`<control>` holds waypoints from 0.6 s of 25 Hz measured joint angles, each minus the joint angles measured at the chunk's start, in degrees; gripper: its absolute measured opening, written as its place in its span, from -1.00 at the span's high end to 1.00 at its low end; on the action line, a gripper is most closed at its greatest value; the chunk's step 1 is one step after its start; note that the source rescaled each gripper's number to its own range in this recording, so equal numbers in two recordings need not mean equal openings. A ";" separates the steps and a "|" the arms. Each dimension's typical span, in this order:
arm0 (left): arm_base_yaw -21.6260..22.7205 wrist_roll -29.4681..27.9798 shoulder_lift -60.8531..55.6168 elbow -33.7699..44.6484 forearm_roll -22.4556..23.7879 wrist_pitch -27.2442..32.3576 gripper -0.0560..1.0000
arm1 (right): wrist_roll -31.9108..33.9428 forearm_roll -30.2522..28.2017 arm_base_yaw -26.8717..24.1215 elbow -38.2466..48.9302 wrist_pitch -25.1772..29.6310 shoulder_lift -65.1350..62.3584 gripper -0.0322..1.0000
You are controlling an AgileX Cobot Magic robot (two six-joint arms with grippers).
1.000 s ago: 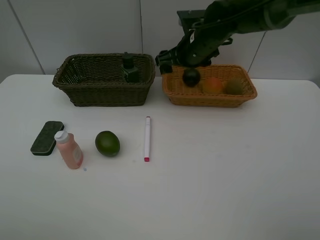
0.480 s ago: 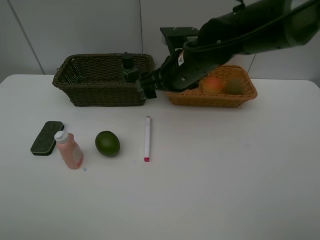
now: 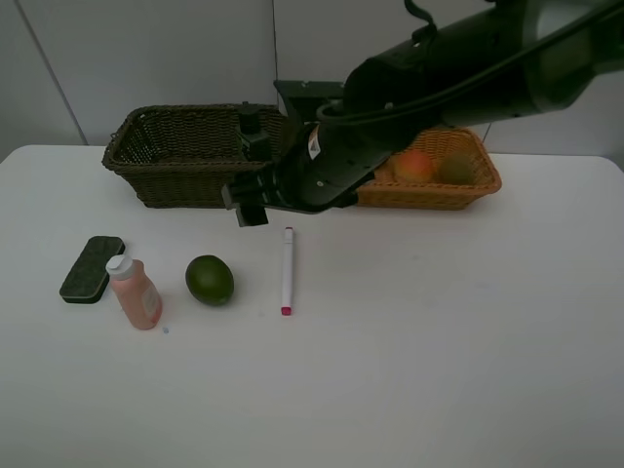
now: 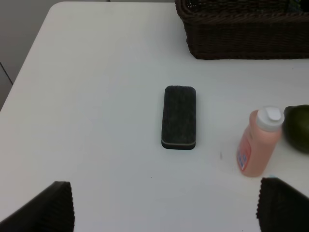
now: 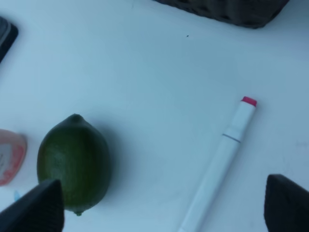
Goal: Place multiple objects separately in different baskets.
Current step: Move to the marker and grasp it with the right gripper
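On the white table lie a green fruit (image 3: 210,280), a white pink-tipped marker (image 3: 287,270), a pink white-capped bottle (image 3: 135,292) and a dark eraser block (image 3: 92,267). The dark basket (image 3: 195,180) holds a pump bottle (image 3: 253,132). In the orange basket (image 3: 429,195) sit a peach (image 3: 414,166) and a kiwi (image 3: 455,169). My right gripper (image 3: 251,205) hangs open and empty in front of the dark basket, above the green fruit (image 5: 73,163) and marker (image 5: 219,162). My left gripper (image 4: 169,208) is open and empty, hovering short of the eraser (image 4: 179,117) and pink bottle (image 4: 258,142).
The right arm stretches across from the right, covering the left end of the orange basket. The dark basket's wall (image 4: 241,29) stands beyond the eraser. White table (image 3: 439,341) lies bare to the right of the marker.
The right arm has swung left and down from over the orange basket to the table in front of the dark basket, jaws staying open. The objects on the table have not moved.
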 joint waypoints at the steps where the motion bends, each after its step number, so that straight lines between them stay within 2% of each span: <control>1: 0.00 0.00 0.00 0.00 0.00 0.00 -1.00 | 0.16 0.09 0.26 -0.06 0.20 0.59 -0.99; 5: 0.00 0.00 0.00 0.00 0.00 0.00 -1.00 | 0.59 0.79 0.46 -2.46 3.29 4.31 -0.99; 15: 0.00 0.00 0.00 0.00 0.00 0.00 -1.00 | 0.60 1.73 1.11 -15.30 14.53 14.87 -0.99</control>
